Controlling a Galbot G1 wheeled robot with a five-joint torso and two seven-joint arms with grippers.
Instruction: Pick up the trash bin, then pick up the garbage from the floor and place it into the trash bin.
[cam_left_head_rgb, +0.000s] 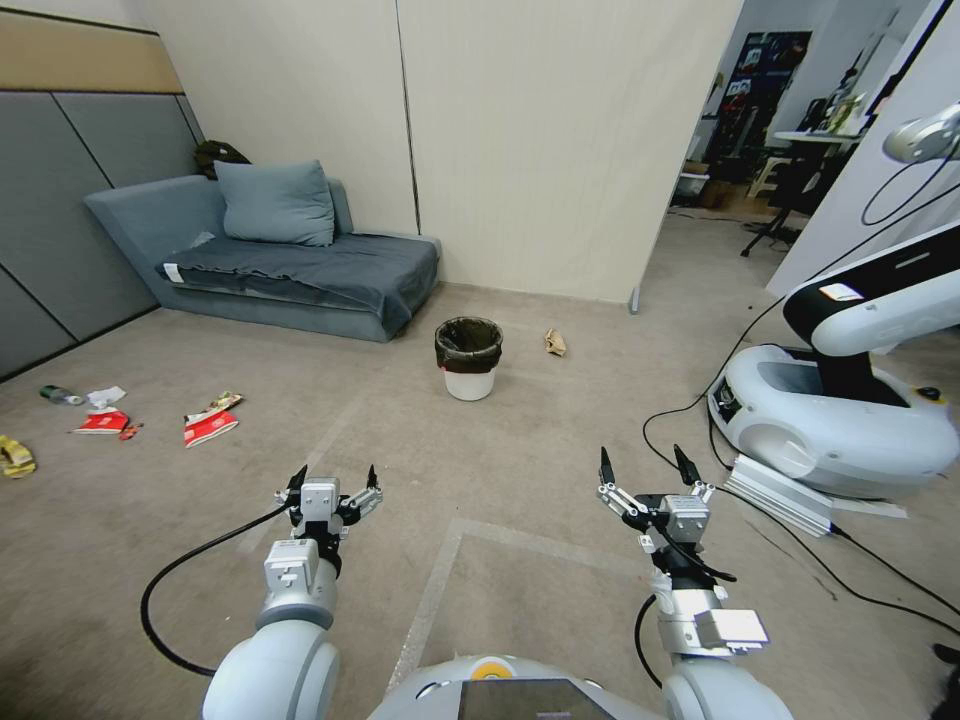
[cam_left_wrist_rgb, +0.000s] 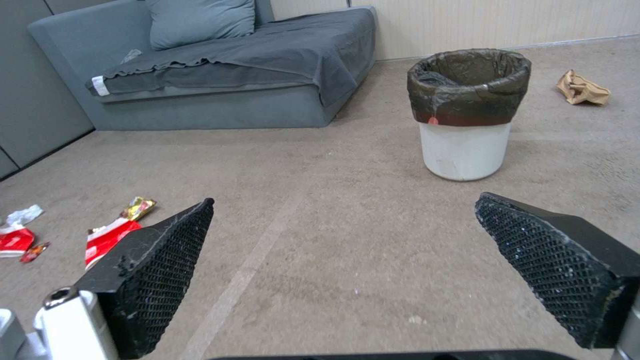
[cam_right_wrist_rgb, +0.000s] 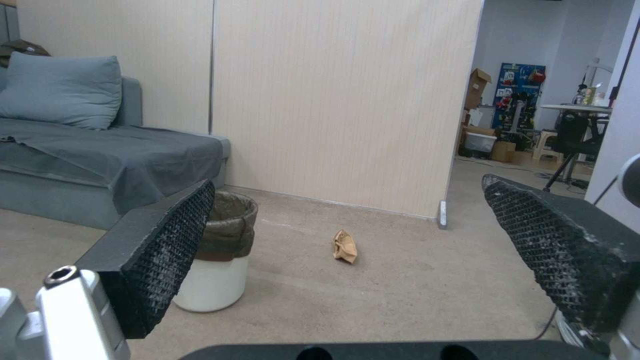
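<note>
Carpet floor spreads ahead in the head view, with both arms stretched forward and low, side by side. The left gripper has its fingers spread wide and holds nothing; the right gripper is likewise wide and empty. Beyond and between them, well apart from either, the trash bin stands upright before the grey sofa, its black-lined mouth facing up. A brown paper scrap lies just past the bin, toward the right gripper's side. Far out to the left gripper's outer side lie the red-and-white packets, a white tissue wad, a small bottle on its side and a yellow wrapper. Another white robot base sits beyond the right gripper, cables trailing from it.

From the left wrist view, the left gripper's mesh-faced fingers frame bare carpet, with the bin ahead toward the far finger and a small red mark on its liner; any print there is too small to read. Packets lie outside the near finger.

From the right wrist view, the bin stands partly behind one finger, and the paper scrap lies ahead between the spread fingers, its long axis pointing roughly away.
</note>
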